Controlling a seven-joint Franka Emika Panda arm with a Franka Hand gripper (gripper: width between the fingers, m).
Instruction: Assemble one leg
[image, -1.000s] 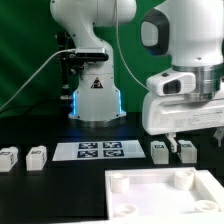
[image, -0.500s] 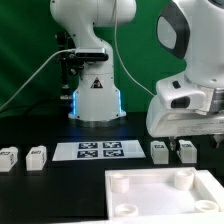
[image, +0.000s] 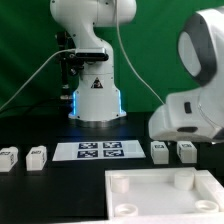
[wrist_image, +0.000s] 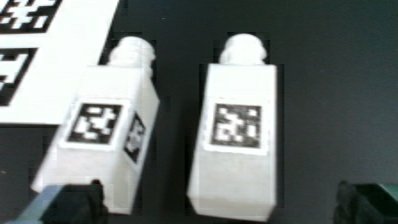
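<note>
we see the approach to the pick-up: the claw (wrist_image: 222, 198) hovers over a leg (wrist_image: 240, 125) and the neighbouring leg (wrist_image: 103, 130), both lying on the black table (image: 60, 185) at about four o'clock in the exterior view. its fingers (wrist_image: 71, 203) are spread wide, straddling only the leg farther from the marker board, holding nothing and seemingly touching nothing. next, we judge, it must centre on one leg, then descend and pinch.

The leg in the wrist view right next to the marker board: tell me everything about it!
The leg is a small white block, plastic by its look, with a black-and-white square tag on its upper face and a rounded peg at one end. It lies on the dark table between the marker board and a twin leg, a narrow gap from the twin. The open end effector hovers above.
</note>
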